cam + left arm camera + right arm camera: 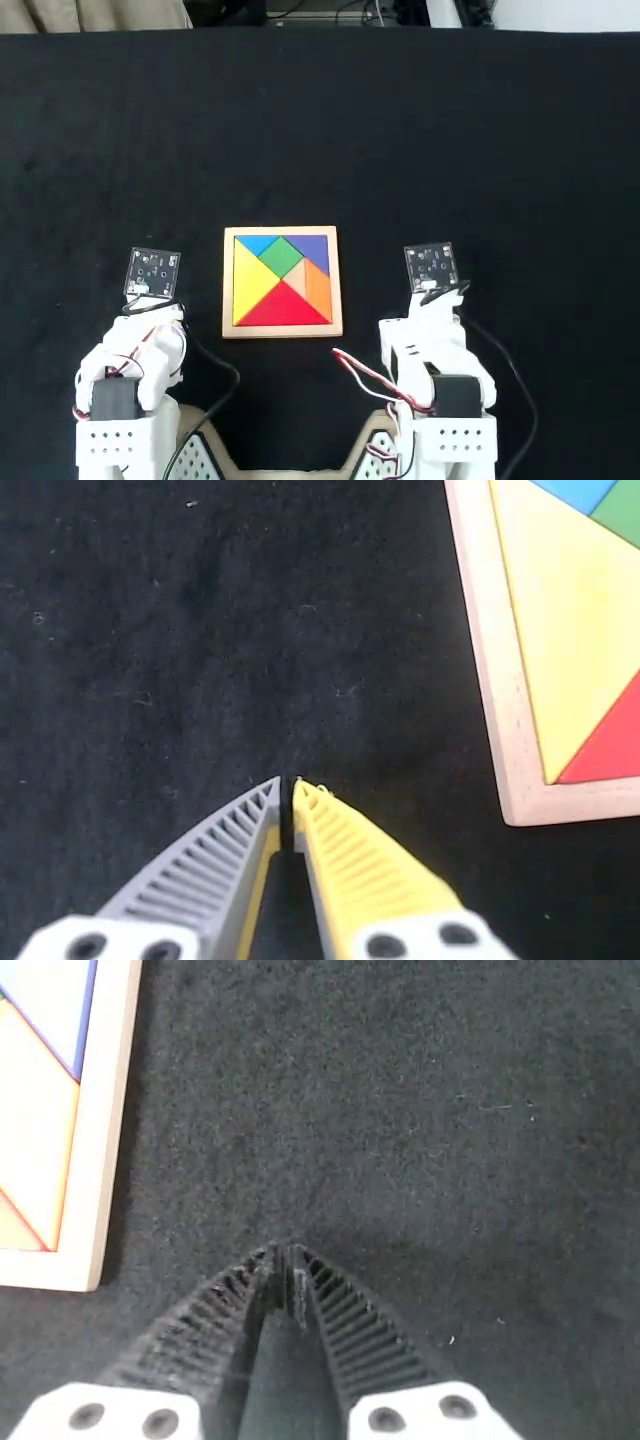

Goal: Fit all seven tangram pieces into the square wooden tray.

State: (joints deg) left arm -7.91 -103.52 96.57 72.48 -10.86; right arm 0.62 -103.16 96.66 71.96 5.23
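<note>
tray (282,331) midway between arms, tangram pieces (250,285) fill it | left gripper (288,785) pressed together, empty, near tray's edge | right gripper (280,1255) likewise, opposite side | risk: an arm swinging inward could clip the rim and jolt pieces loose

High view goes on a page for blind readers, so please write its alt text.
A square wooden tray lies mid-table on black cloth, filled edge to edge with seven coloured tangram pieces. The left arm and right arm sit folded on either side of it, not touching it.
</note>
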